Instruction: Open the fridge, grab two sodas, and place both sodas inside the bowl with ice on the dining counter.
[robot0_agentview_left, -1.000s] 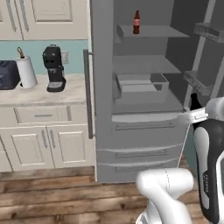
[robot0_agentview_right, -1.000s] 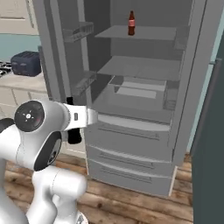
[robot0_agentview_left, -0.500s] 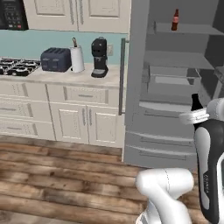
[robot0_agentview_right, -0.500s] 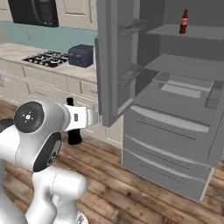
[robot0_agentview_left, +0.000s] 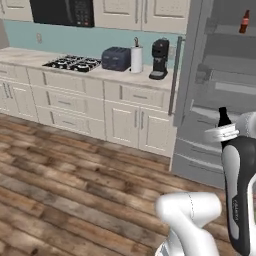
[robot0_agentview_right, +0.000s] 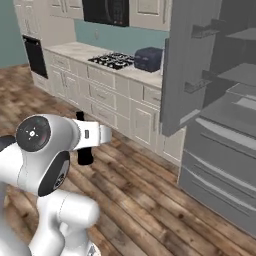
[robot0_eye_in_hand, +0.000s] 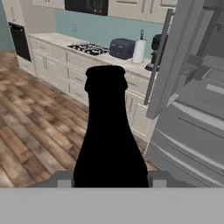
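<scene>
My gripper (robot0_eye_in_hand: 110, 178) is shut on a dark soda (robot0_eye_in_hand: 109, 140), held upright with its neck pointing up. From the left base the soda's neck (robot0_agentview_left: 223, 117) pokes above the gripper (robot0_agentview_left: 222, 134); from the right base its dark body (robot0_agentview_right: 85, 155) hangs below the gripper (robot0_agentview_right: 92, 135). The grey fridge (robot0_agentview_left: 192, 75) stands open at the right, its door (robot0_agentview_right: 187, 70) swung out and its shelves and lower drawers (robot0_eye_in_hand: 192, 131) showing. A second soda (robot0_agentview_left: 244, 21) with a red label stands on a high shelf. The bowl with ice and the dining counter are out of view.
A wall counter with cream cabinets (robot0_agentview_left: 75, 95) runs left of the fridge, carrying a stove top (robot0_agentview_left: 72, 62), a dark toaster (robot0_agentview_left: 116, 58), a paper roll (robot0_agentview_left: 136, 59) and a coffee machine (robot0_agentview_left: 160, 59). A black microwave (robot0_agentview_left: 62, 11) hangs above. Wooden floor (robot0_agentview_left: 65, 185) spreads in front.
The whole picture has shifted: the camera has swung left, so the fridge slid to the right edge and the stove came into view. The soda stays in my gripper.
</scene>
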